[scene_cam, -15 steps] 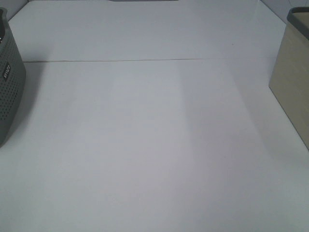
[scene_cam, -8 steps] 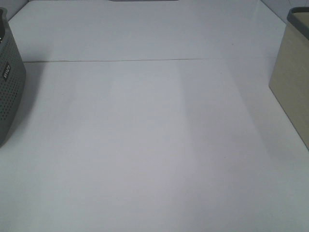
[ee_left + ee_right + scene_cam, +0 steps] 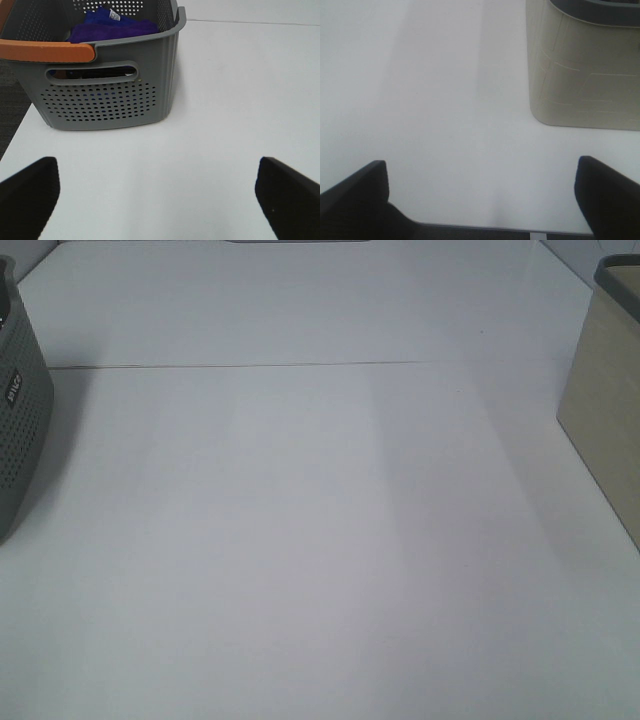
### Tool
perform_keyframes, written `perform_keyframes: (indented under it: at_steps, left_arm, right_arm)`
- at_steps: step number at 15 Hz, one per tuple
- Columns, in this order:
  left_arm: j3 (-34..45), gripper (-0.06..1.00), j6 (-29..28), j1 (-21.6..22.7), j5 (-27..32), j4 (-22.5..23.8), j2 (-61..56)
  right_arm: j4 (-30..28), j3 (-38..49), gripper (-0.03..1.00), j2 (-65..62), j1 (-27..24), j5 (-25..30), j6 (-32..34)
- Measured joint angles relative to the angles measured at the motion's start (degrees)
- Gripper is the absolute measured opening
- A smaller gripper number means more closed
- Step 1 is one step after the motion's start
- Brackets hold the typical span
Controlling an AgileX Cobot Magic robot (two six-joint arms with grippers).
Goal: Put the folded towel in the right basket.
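Still bundled, purple towel (image 3: 112, 27) crosswise inside grey basket (image 3: 107, 97).

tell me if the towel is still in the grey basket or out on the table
In the basket. The left wrist view shows the blue-purple folded towel lying inside the grey perforated basket, below its rim; the left gripper is open and holds nothing.

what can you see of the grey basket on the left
The grey perforated plastic basket stands upright on the white table, near its left edge. It has rows of small holes, a slot handhold, and an orange handle across the rim. A folded blue-purple towel with a white tag lies inside. No fingers touch it.
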Motion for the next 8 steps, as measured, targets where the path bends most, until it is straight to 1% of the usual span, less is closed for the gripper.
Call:
perform_keyframes:
  at_steps: [8]
  left_arm:
    - [0.0, 0.99, 0.0, 0.0, 0.0, 0.0, 0.0]
  right_arm:
    - [0.0, 0.0, 0.97, 0.0, 0.0, 0.0, 0.3]
